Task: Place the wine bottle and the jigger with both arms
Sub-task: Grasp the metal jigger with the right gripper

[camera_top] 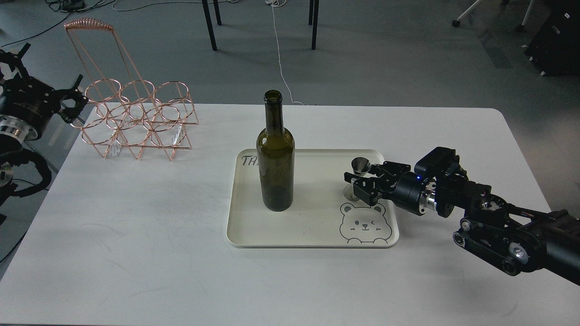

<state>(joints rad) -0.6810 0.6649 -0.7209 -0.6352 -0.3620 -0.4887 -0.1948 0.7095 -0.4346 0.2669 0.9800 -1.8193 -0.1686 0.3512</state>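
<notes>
Table: a white top with rounded corners is seen, carrying a tray, a wire rack and the task's things.
Tray: a cream rectangular tray is laid near the table's middle; a bear face is drawn at its near right corner and dark handwriting is partly hidden behind the bottle.
Wine bottle: the dark olive-green bottle is stood upright on the left half of the tray, its mouth uncorked and no label shown.
Jigger: the small silver hourglass cup is held upright at the tray's right edge, its upper cone open to the view and its foot seen just above or on the tray surface; which of the two cannot be told.
Right claw: it is reached in from the right and is pinched around the jigger's waist.
Left claw: it is held at the table's far left edge, just beside the rack, with its fingers spread and nothing between them.
Wire rack: a copper-coloured bottle rack with ring openings and a tall handle is set on the far left of the table, well apart from the tray.
</notes>
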